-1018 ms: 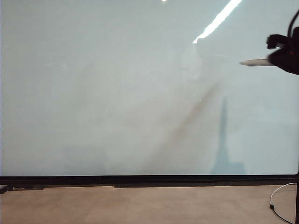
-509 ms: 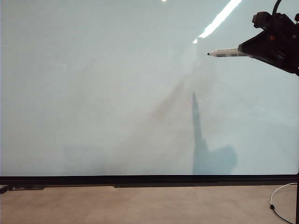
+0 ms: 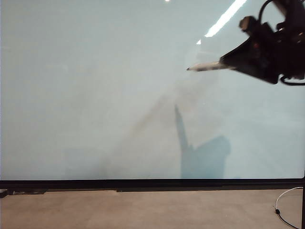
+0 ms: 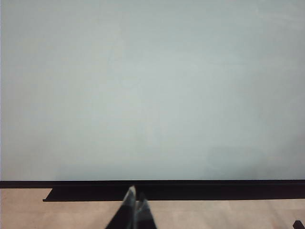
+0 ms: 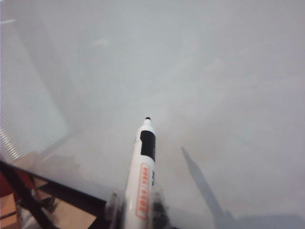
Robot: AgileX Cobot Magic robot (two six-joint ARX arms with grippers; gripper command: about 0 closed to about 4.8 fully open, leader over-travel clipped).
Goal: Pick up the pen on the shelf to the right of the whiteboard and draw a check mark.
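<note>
My right end effector is in front of the whiteboard's upper right corner, clamped on the pen. Pen lies nearly level, dark tip toward the board's middle. Its shadow falls on the board below, near the bottom edge. Board surface bears no drawn line. White cable on the floor at the lower right corner.

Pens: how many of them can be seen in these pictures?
1. The pen is held in the shut right gripper at the upper right of the whiteboard, its tip pointing left. The shut left gripper holds none.
</note>
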